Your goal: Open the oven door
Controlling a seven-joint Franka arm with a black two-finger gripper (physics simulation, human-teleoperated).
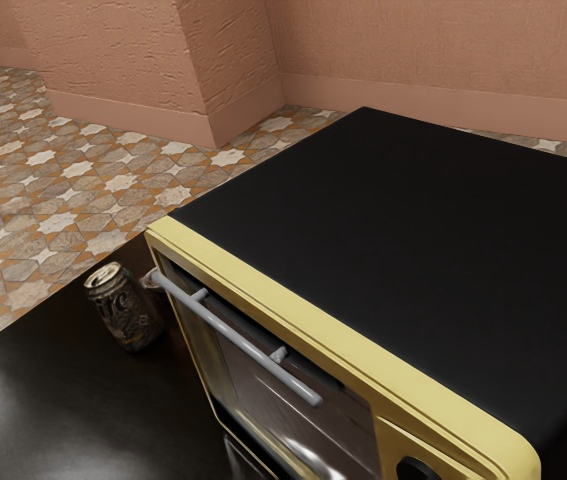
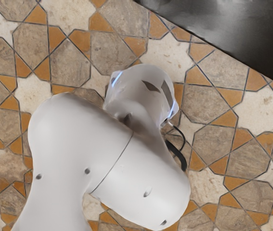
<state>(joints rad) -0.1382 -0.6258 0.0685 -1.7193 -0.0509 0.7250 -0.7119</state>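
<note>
A yellow-framed oven with a black top stands on the dark table in the exterior view, its front toward that view's lower left. Across the upper part of the oven door runs a long grey bar handle, held off the door by short mounts. The door sits upright at the front frame, with a dark strip along its top edge; whether it is slightly ajar I cannot tell. Nothing touches the bar along its middle.
A drink can stands on the dark table, close to the handle's far end. A black knob is on the oven's front. The wrist view looks down on white arm links, tiled floor and a table corner.
</note>
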